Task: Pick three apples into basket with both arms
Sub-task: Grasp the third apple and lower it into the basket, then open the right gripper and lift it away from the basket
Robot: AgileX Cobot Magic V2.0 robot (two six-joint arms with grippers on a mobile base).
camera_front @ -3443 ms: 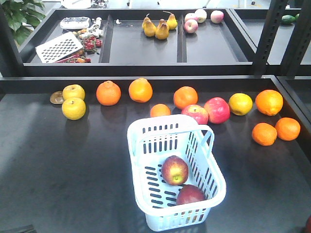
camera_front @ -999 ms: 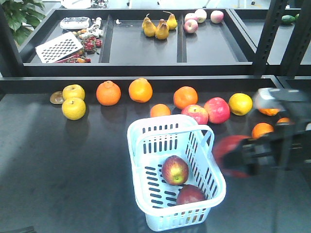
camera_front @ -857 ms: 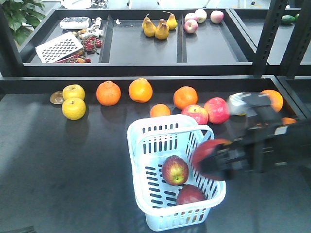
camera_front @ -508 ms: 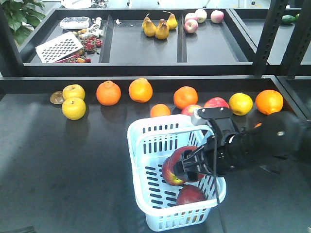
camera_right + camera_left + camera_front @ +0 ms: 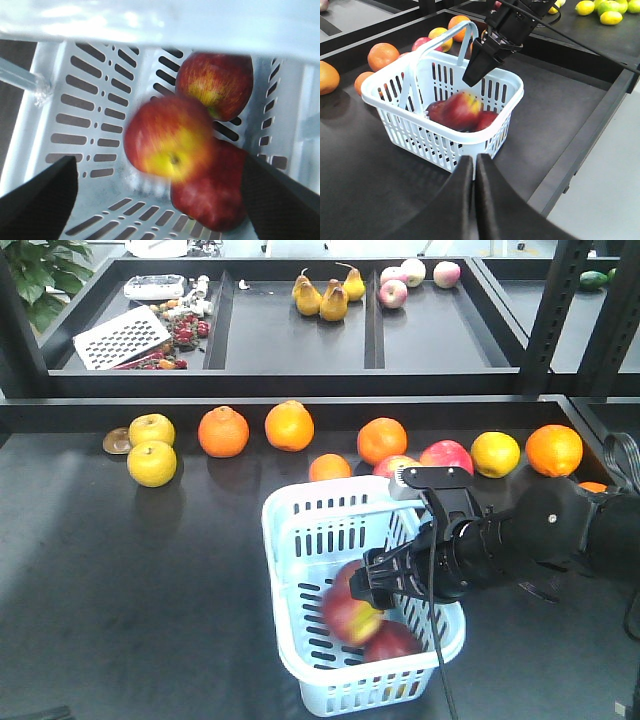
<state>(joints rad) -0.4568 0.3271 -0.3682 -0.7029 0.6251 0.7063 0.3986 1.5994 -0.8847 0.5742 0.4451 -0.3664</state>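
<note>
Half a sec ago our right claw [image 5: 378,583] gripped the third apple [image 5: 167,137] over the basket [image 5: 300,502]; now it's wide, apple blurred, dropping among the other two; left claw [image 5: 473,165] shut, empty at 6 o'clock; task nearly done.

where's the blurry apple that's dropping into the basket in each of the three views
Exterior front-facing: the blurred apple is low and centre, inside the basket, just left of the right end effector.
Left wrist: mid-frame in the basket, at, below the right end effector.
Right wrist: centre of frame, at, between the open end effector's dark fingertips.
Shared landmark: the basket's slotted white wall, seen in all three views.
</note>
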